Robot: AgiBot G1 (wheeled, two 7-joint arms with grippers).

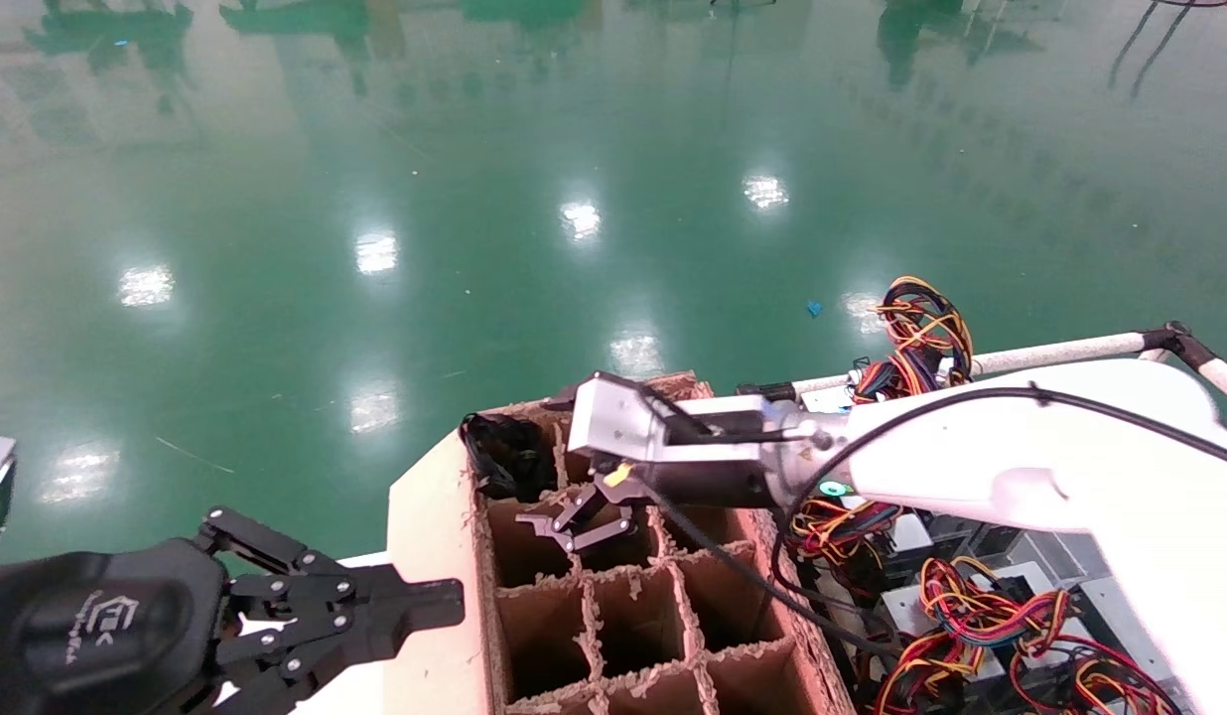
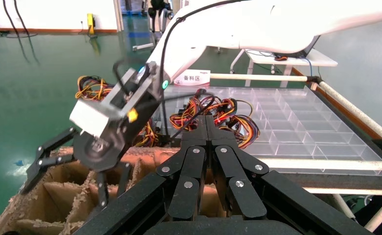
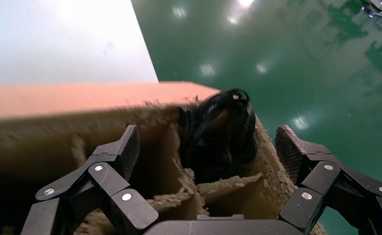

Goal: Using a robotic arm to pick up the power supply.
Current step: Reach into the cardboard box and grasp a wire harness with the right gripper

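Power supply (image 1: 504, 457) shows in our head view only as a bunch of black cables sitting in the far left corner cell of the cardboard divider box (image 1: 623, 616); we cannot make out its grey body there. Our right gripper (image 1: 574, 524) hangs over the cell just beside that corner, its fingers spread open and holding nothing, at the end of the white robotic arm (image 1: 1021, 457) that reaches in from the right. Our left gripper (image 1: 415, 606) is parked low at the near left, beside the box, fingers pressed together. To the right of the box lie grey units with red, yellow and orange wires (image 1: 981, 616).

From the left wrist, we see our left gripper (image 2: 209, 128) with its fingers (image 2: 199, 147) closed on nothing, and farther off the right gripper (image 2: 61, 166) above the cardboard cells, open. A clear plastic tray (image 2: 297, 117) sits behind it.

From the right wrist, our open fingers (image 3: 125, 147) frame the black cable bundle (image 3: 223, 132), which sits in the corner cell without touching them, the green floor (image 3: 297, 54) beyond.
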